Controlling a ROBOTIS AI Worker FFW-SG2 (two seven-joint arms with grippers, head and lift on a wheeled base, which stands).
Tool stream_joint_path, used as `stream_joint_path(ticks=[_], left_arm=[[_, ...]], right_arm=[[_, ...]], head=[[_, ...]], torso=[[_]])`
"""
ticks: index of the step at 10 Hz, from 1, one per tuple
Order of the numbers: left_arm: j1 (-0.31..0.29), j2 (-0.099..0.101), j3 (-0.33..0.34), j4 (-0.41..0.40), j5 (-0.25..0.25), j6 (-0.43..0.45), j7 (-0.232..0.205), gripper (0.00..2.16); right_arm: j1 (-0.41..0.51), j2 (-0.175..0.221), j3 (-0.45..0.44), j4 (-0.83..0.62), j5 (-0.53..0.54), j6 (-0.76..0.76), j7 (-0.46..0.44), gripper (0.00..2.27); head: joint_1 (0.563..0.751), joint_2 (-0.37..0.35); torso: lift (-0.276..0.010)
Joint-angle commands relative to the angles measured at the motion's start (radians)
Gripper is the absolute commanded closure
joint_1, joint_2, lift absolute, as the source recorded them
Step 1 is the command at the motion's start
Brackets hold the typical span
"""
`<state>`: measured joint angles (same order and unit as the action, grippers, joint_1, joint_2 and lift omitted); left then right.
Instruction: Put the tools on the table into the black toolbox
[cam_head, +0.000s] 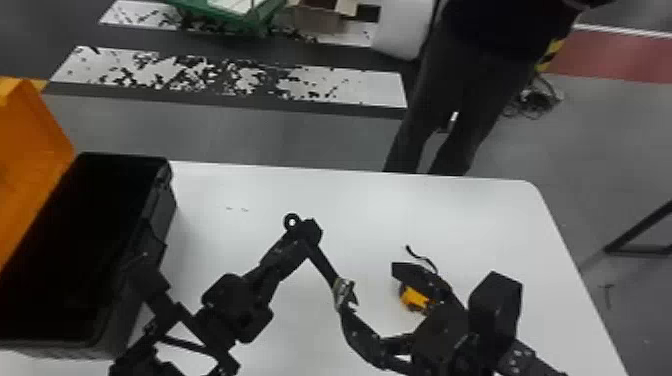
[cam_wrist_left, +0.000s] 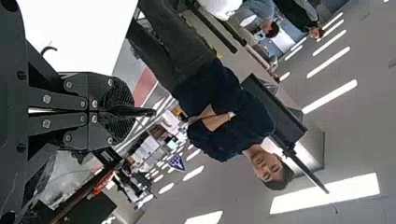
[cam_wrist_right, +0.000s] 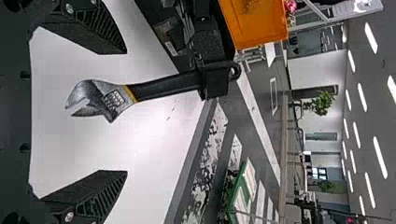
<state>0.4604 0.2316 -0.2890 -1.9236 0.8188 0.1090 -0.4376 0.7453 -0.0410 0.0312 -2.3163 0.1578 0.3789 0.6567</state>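
An adjustable wrench is held above the table by my left gripper, its ringed handle end poking out. In the left wrist view my left gripper is closed around the dark handle. My right gripper stands open near the metal head. The right wrist view has the wrench lying between the spread fingers of my right gripper, not touching them. A yellow-and-black tool with a black strap rests on the table, partly hidden behind a right finger. The black toolbox is at left.
The toolbox's orange lid is raised at the far left. The white table extends beyond both grippers, its far edge near a standing person. A green crate and a cardboard box sit on the floor behind.
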Motion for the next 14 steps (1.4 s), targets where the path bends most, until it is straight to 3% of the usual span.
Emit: stream_joint_path(ticks=[1, 4, 7, 9, 12, 14], left_arm=[[0.014, 0.0, 0.028, -0.008, -0.018, -0.015, 0.005, 2.12], [0.083, 0.0, 0.139, -0.08, -0.11, -0.122, 0.033, 2.12], [0.144, -0.002, 0.252, -0.144, -0.122, -0.223, 0.049, 2.12], [0.159, -0.003, 0.289, -0.147, -0.144, -0.285, 0.065, 2.12], [0.164, -0.008, 0.303, -0.118, -0.219, -0.401, 0.099, 2.12], [0.164, -0.011, 0.303, -0.091, -0.276, -0.472, 0.134, 2.12]], right_arm=[[0.016, 0.001, -0.053, -0.009, -0.052, -0.002, 0.001, 0.05], [0.034, 0.024, -0.171, 0.0, -0.153, -0.005, 0.066, 0.05], [0.034, 0.042, -0.28, 0.043, -0.244, -0.048, 0.135, 0.06], [0.028, 0.042, -0.343, 0.137, -0.325, -0.266, 0.165, 0.06], [0.003, 0.042, -0.409, 0.354, -0.455, -0.72, 0.228, 0.06], [-0.006, 0.042, -0.433, 0.431, -0.488, -0.834, 0.242, 0.06]], head=[[0.695, -0.128], [0.695, -0.127], [0.695, -0.051], [0.695, -0.027], [0.695, -0.042], [0.695, -0.061]], torso=[[-0.039], [-0.039], [-0.039], [-0.039], [-0.039], [-0.039]])
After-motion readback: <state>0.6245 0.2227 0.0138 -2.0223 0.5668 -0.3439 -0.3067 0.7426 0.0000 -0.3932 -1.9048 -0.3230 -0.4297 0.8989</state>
